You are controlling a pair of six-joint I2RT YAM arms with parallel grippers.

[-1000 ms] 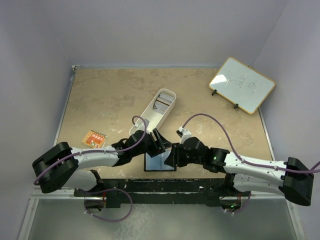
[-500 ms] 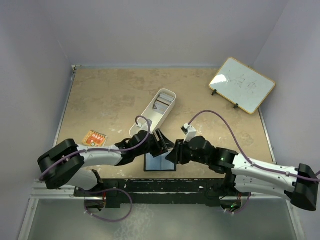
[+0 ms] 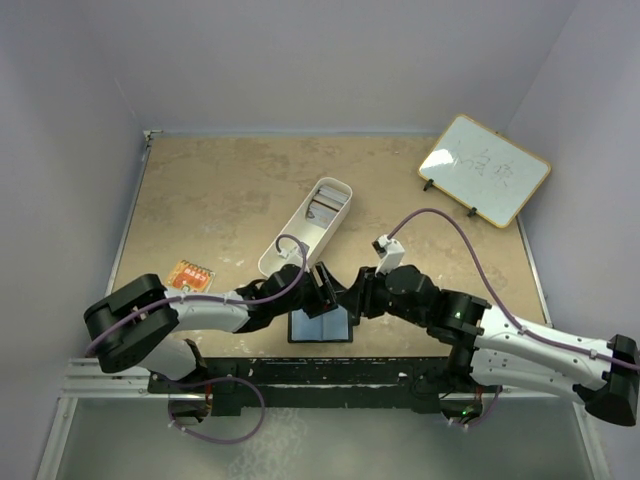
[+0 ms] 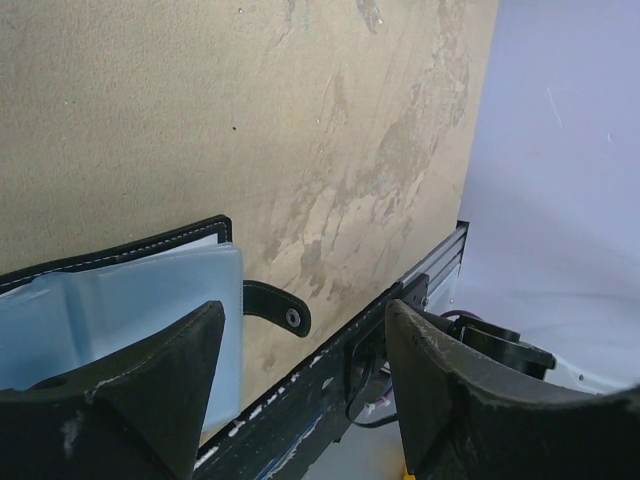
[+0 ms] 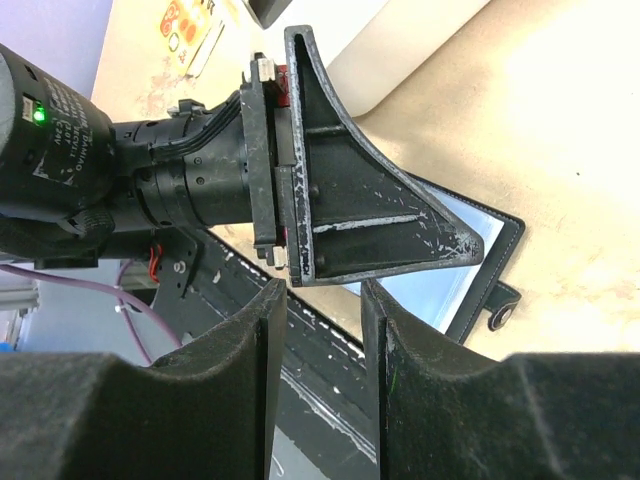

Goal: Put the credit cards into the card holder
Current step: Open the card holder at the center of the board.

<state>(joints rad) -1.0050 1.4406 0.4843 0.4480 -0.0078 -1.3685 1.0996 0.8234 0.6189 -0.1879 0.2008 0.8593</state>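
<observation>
across the tan surface (image 3: 220,190), the white tray (image 3: 290,245) at centre carries the credit cards (image 3: 322,208) at its one o'clock end. at six o'clock the card holder (image 3: 318,327) lies open; over it the left gripper (image 3: 325,288) and right gripper (image 3: 352,300) both hang with jaws released, empty.

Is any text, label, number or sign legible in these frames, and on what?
Nothing can be read for certain.
White print on the left arm's black cylindrical housing: too blurred to read.
Faint scribbles on the white wood-framed whiteboard: illegible.
Markings on the small orange patterned card: too small to read.
</observation>
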